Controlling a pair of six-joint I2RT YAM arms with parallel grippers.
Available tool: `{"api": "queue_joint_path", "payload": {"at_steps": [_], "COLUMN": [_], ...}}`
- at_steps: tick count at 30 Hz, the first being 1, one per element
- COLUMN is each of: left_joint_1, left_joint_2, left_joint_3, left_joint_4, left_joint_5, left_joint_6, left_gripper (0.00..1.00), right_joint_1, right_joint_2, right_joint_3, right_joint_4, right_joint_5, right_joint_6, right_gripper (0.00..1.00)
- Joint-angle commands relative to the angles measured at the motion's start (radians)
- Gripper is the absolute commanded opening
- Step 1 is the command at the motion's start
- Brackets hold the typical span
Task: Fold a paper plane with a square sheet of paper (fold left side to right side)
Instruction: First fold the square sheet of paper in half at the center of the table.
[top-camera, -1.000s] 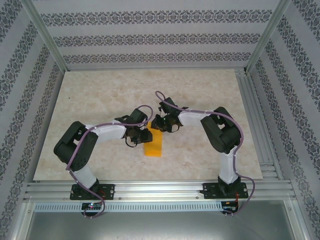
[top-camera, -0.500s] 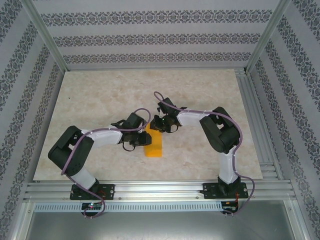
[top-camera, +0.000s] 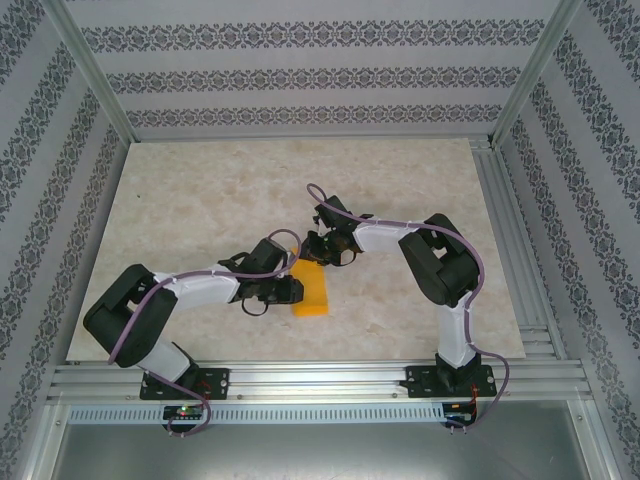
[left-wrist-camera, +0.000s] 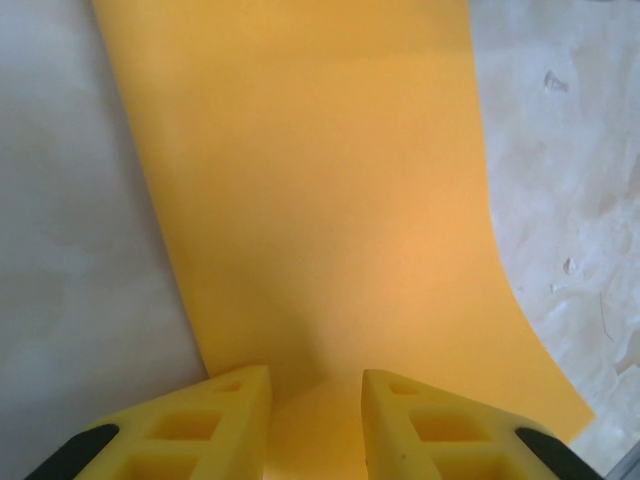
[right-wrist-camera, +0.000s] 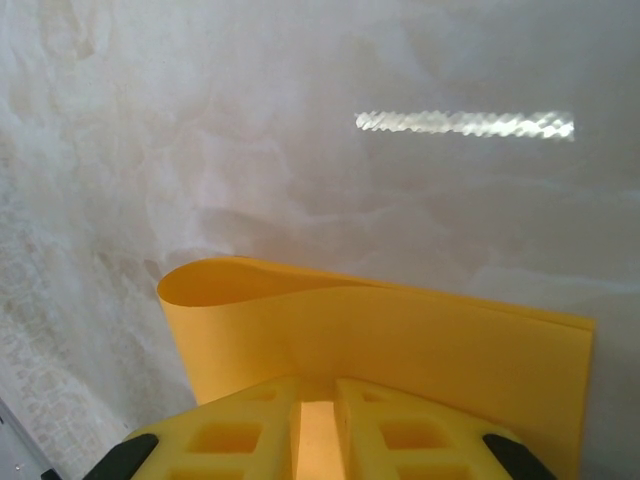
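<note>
Marbled pale table (top-camera: 200, 200) and patterned walls (top-camera: 300, 80) make up the cell. The paper (top-camera: 312, 292) is lying flat on the table between the two pincers, already doubled into a narrow rectangle.

The left pincer (left-wrist-camera: 315, 425) is seen with its jaws a little spread. The paper stretches out ahead of it and passes under its tips; nothing is pinched edgewise between them. The right pincer (right-wrist-camera: 315, 425) is almost pressed together, with only a thin slit left. The paper spreads ahead of it and to both sides. Whether a layer is pinched in the slit cannot be told.

It is judged that the left-to-right fold is in hand and not yet finished: to the left of the right pincer the folded edge is raised in a soft round loop instead of a sharp crease. For the next move, the loop should be pressed down and stroked flat along its length, while the free edges are kept matched so that the layers do not slide.

No brand, label or writing can be read on the paper or on the fingers.
</note>
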Motion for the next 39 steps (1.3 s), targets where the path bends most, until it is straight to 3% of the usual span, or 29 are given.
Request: {"api": "queue_joint_path", "payload": {"at_steps": [1,17,39], "left_joint_1": [-0.052,-0.186,-0.303], "left_joint_2": [-0.009,0.013,-0.022], "left_joint_3": [-0.031,-0.064,-0.076], "left_joint_4": [-0.029,0.004,0.009], "left_joint_5": [0.053,0.015,-0.019], "left_joint_6": [-0.033,-0.112,-0.179], "left_gripper": [0.32,0.32,0.32], "right_joint_1": [-0.001,-0.001,-0.002], "right_joint_2": [0.056,0.053,0.06], "right_joint_3": [-0.008,-0.012,-0.015], "right_joint_4": [-0.057,-0.055,-0.048], "right_joint_5": [0.082,0.085,0.086], "right_joint_6": [-0.019,-0.019,-0.018], "right_gripper": [0.19,0.19,0.19]}}
